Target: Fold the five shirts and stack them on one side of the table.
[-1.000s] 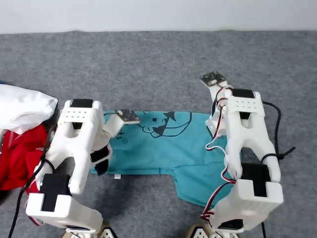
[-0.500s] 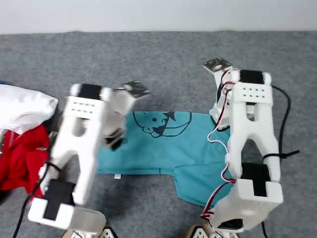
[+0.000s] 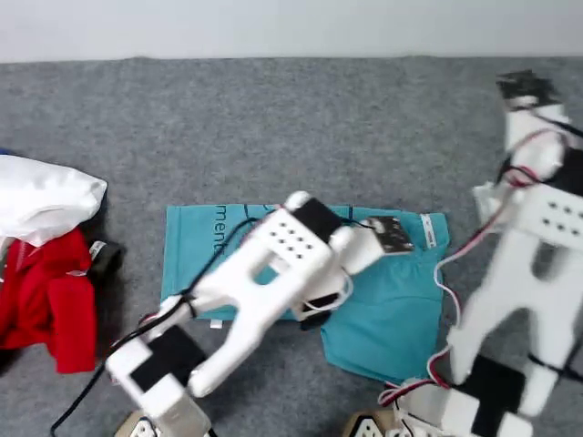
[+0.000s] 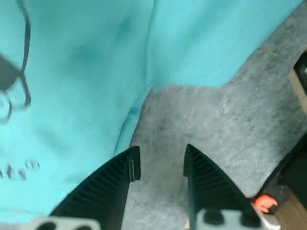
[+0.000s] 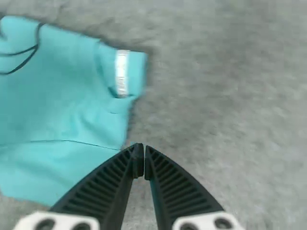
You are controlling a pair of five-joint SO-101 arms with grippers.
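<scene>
From the high view the teal shirt (image 3: 392, 300) lies partly folded on the table (image 3: 273, 118). A white shirt (image 3: 46, 196) and a red shirt (image 3: 46, 300) lie crumpled at the side, so I judge that most of the work is left.

In the left wrist view the left claw (image 4: 160, 160) is narrowly parted and empty, with the teal hem just ahead of it.

In the right wrist view the right claw (image 5: 140, 153) is pressed together and holds nothing, with the shirt's edge just beside its tip. The high view does not tell these jaw states.
</scene>
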